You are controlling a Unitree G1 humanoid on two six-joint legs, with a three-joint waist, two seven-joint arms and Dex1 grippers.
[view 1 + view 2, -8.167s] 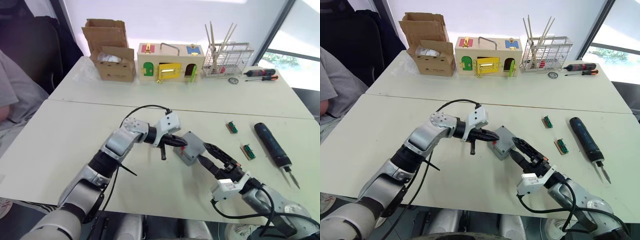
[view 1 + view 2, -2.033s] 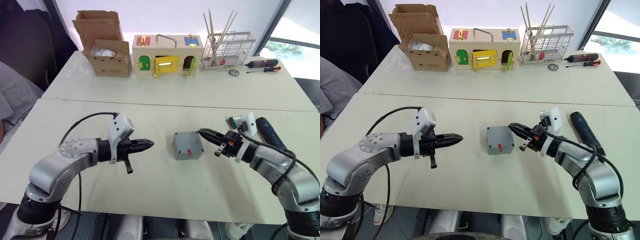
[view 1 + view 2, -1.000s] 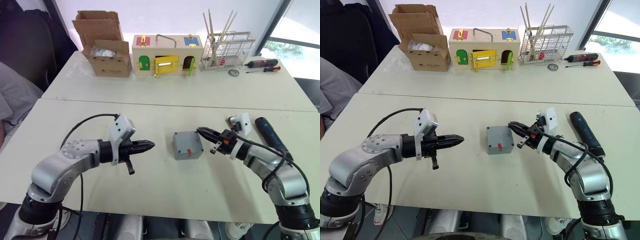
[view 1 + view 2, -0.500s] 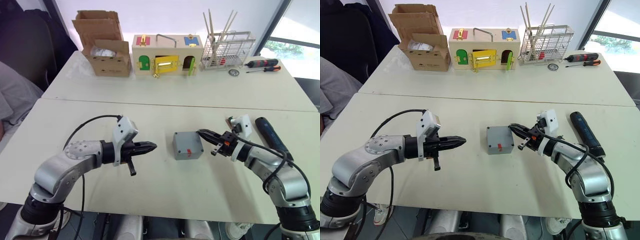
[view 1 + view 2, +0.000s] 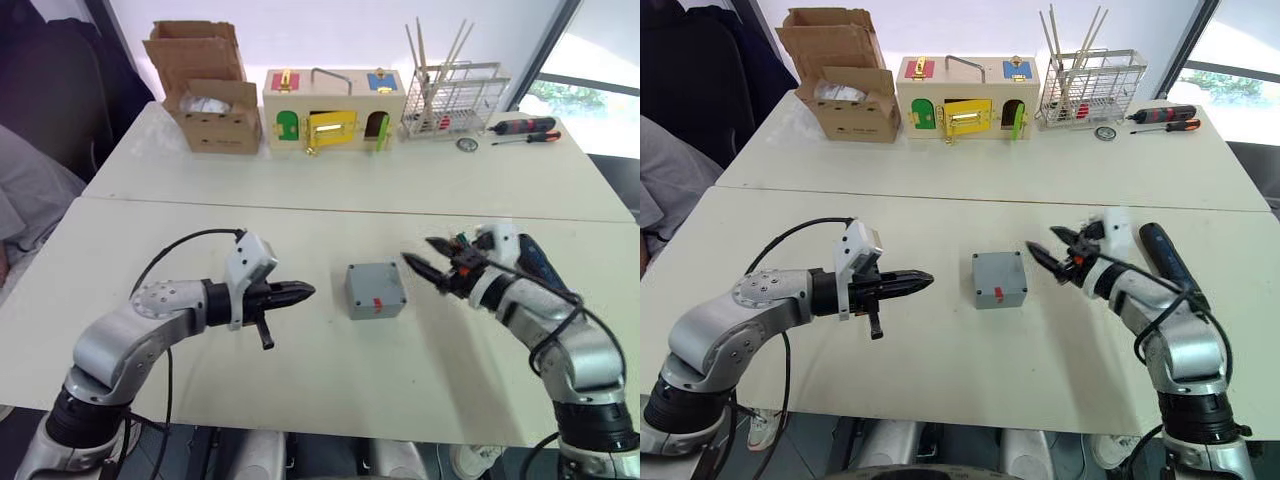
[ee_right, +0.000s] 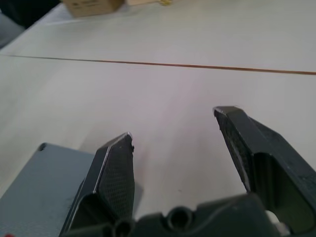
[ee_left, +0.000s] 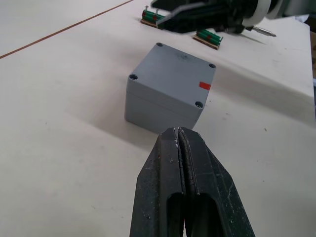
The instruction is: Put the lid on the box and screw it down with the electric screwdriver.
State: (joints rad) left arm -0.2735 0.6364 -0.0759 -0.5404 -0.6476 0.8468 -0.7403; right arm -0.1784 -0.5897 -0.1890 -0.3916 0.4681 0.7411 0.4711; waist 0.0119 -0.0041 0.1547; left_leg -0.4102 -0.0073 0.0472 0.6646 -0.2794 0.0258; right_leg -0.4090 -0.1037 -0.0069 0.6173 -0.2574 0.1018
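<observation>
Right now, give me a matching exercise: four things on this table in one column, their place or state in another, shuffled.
1. left gripper
2. right gripper
3. box
4. electric screwdriver

A. open
B. between the two grippers, lid on
C. shut, empty
D. lying beside the right arm

Pairs: 1-C, 2-A, 3-B, 4-D
</observation>
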